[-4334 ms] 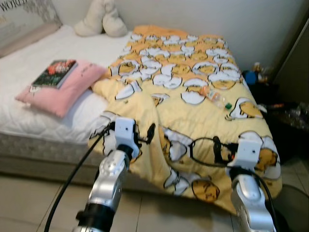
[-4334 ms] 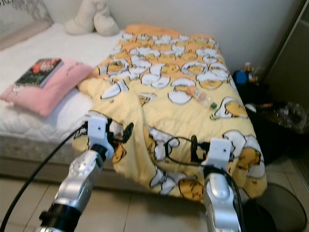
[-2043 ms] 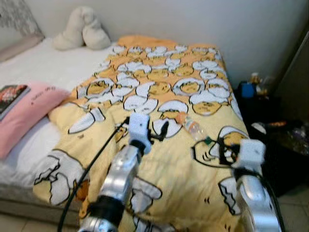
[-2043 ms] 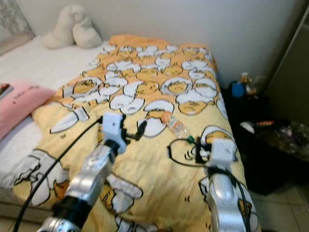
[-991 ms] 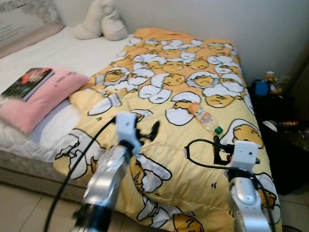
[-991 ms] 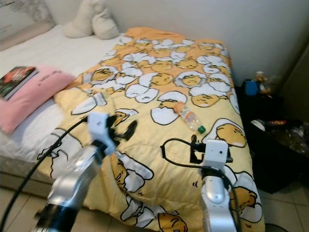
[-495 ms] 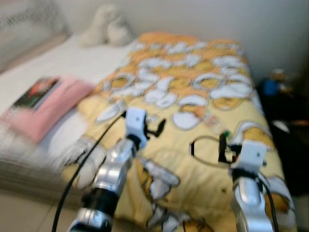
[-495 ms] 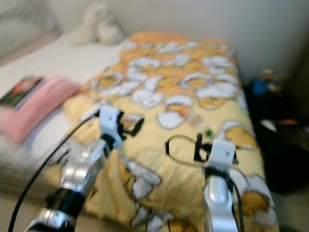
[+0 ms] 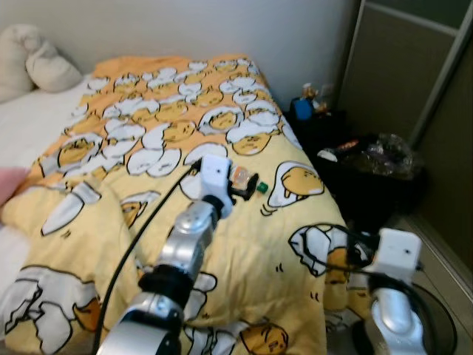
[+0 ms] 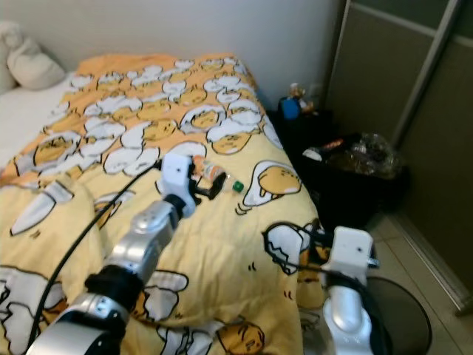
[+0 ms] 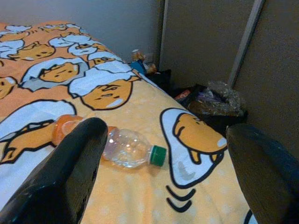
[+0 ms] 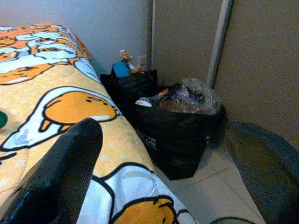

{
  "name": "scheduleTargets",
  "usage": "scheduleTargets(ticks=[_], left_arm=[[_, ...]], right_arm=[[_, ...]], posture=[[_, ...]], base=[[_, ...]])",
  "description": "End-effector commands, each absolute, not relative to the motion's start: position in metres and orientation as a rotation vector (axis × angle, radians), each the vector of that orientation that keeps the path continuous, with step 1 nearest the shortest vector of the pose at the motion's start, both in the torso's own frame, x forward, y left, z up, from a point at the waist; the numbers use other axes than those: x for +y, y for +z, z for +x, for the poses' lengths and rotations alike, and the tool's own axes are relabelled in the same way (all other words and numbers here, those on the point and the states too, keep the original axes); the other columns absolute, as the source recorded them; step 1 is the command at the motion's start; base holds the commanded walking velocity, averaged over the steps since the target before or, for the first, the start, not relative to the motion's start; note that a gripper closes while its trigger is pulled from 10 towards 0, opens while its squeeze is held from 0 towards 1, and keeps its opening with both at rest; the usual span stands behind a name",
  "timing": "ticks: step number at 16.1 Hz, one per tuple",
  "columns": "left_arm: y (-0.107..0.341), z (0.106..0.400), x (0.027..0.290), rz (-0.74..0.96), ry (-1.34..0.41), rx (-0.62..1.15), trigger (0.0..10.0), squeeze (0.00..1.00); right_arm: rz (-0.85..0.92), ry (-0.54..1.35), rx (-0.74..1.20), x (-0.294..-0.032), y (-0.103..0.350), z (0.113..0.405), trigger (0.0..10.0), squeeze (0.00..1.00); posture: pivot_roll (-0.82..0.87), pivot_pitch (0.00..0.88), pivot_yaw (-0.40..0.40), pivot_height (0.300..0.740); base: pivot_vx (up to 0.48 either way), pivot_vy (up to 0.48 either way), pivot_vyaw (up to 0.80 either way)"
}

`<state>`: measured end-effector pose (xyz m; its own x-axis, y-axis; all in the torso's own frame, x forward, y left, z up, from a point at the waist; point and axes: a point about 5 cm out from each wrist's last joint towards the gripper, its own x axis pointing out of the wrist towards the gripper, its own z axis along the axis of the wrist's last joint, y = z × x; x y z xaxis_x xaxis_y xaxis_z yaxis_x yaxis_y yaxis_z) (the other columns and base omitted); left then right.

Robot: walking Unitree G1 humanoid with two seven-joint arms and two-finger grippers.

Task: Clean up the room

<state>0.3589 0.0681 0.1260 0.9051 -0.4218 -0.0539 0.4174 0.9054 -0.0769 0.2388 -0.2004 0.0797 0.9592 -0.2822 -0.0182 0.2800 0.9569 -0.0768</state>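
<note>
A clear plastic bottle point(image 9: 242, 179) with an orange label and green cap point(image 11: 159, 155) lies on its side on the yellow egg-print blanket point(image 9: 148, 148). My left gripper point(image 9: 238, 194) is stretched out over the bed, still short of the bottle. In the left wrist view the left gripper point(image 11: 166, 133) is open wide, and the bottle point(image 11: 122, 146) lies just ahead, nearer one finger point(image 11: 70, 177). My right gripper point(image 10: 314, 242) hangs low off the bed's corner, open and holding nothing, with one finger point(image 12: 70, 168) over the blanket's edge.
Black bags point(image 9: 369, 174) stuffed with rubbish stand on the floor beside the bed. A dark round bin point(image 10: 403, 314) sits under my right arm. Sliding wardrobe doors point(image 9: 417, 81) close off the right side. A white plush point(image 9: 33, 63) rests at the bed's head.
The camera has swung right, toward the bed's foot and the wardrobe. My left arm has reached forward, and its open gripper is still short of the bottle.
</note>
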Motion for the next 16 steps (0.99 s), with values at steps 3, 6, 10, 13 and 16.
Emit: scheduleTargets(ticks=[3, 6, 10, 13, 16], left_arm=[[0.136, 0.365, 0.061, -0.018, -0.485, 0.022, 10.0, 0.0], [0.143, 0.369, 0.052, 0.013, -0.532, 0.01, 10.0, 0.0], [0.151, 0.373, 0.037, 0.048, -0.599, 0.012, 10.0, 0.0], [0.149, 0.372, 0.031, 0.055, -0.605, 0.032, 10.0, 0.0], [0.129, 0.363, 0.059, -0.315, -0.474, 0.067, 10.0, 0.0]], right_arm=[[-0.063, -0.266, 0.013, -0.192, 0.084, 0.238, 10.0, 0.0], [-0.063, -0.244, 0.036, -0.185, 0.081, 0.234, 10.0, 0.0], [-0.062, -0.243, 0.054, -0.184, 0.078, 0.225, 10.0, 0.0], [-0.06, -0.272, 0.043, -0.186, 0.08, 0.223, 10.0, 0.0], [-0.072, -0.3, -0.004, -0.19, 0.09, 0.217, 10.0, 0.0]], posture=[[-0.05, 0.0, 0.117, 0.74], [-0.06, 0.0, 0.12, 0.74], [-0.08, 0.0, 0.133, 0.74], [-0.1, 0.0, 0.149, 0.74], [-0.11, 0.0, 0.147, 0.74]], base=[[0.199, 0.395, 0.0], [0.321, 0.355, -0.26], [0.378, 0.237, -0.77], [0.149, 0.0, -0.41], [0.0, 0.0, 0.0]])
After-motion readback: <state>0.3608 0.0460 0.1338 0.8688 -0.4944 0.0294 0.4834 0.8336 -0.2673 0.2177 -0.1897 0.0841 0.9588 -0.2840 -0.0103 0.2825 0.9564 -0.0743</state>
